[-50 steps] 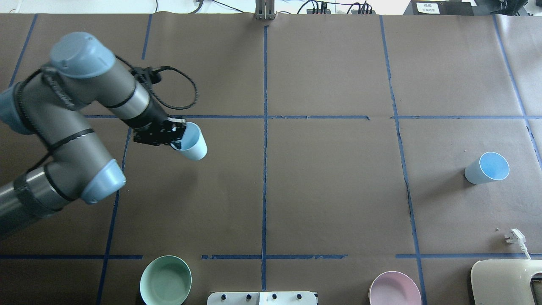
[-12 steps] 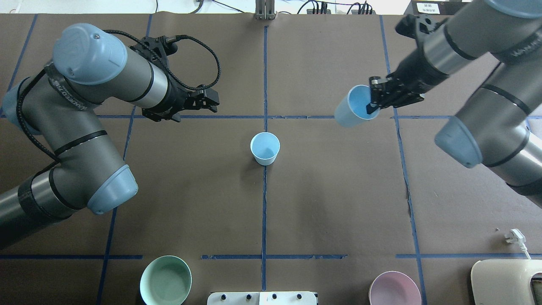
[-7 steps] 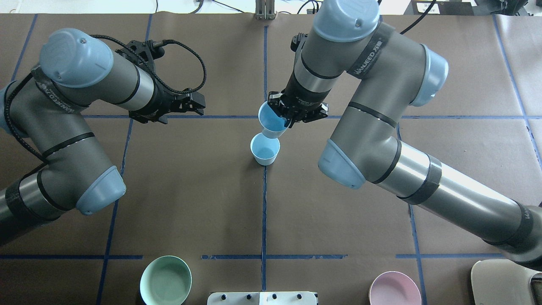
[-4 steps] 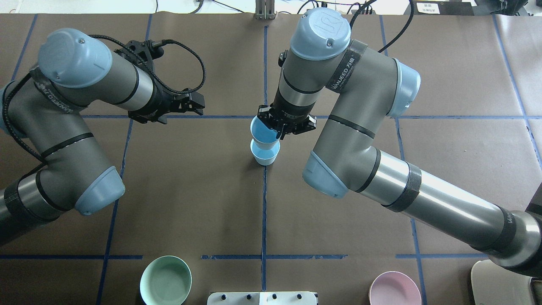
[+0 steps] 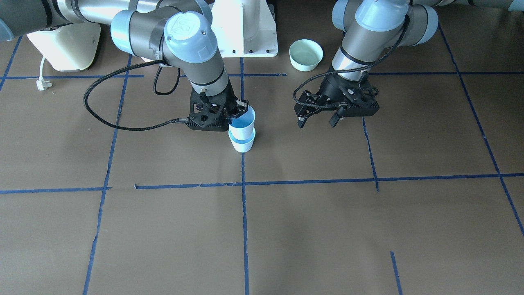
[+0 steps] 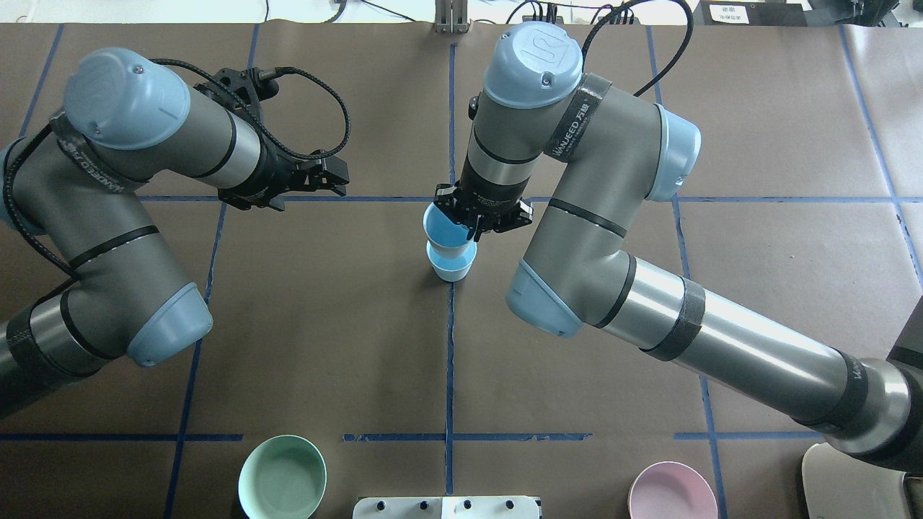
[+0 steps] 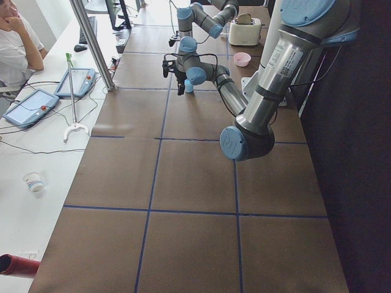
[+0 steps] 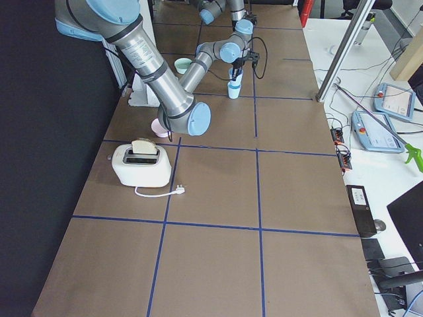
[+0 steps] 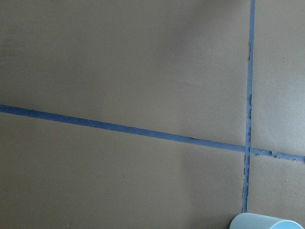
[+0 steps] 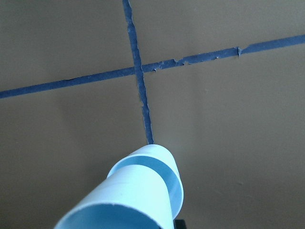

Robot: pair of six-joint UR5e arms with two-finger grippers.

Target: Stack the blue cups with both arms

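Two pale blue cups stand at the table's middle on the blue tape line. The lower cup (image 6: 451, 268) (image 5: 242, 144) stands upright on the table. The upper cup (image 6: 445, 234) (image 5: 242, 123) sits partly inside it, with its top half sticking out. My right gripper (image 6: 472, 225) (image 5: 236, 114) is shut on the upper cup's rim. The right wrist view shows both the upper cup (image 10: 125, 200) and the lower cup (image 10: 167, 164). My left gripper (image 6: 340, 179) (image 5: 316, 122) is open and empty, hovering to the left of the cups and apart from them. A cup rim (image 9: 264, 222) shows at the bottom of the left wrist view.
A mint-green bowl (image 6: 282, 477) and a pink bowl (image 6: 672, 491) sit at the near edge, either side of the white pedestal (image 5: 244, 28). A toaster (image 8: 141, 165) with a loose plug (image 5: 41, 84) stands at the near right corner.
My right gripper has carried its cup left and down into the cup standing at the centre. My left gripper, open since it set that cup down, has hardly moved.
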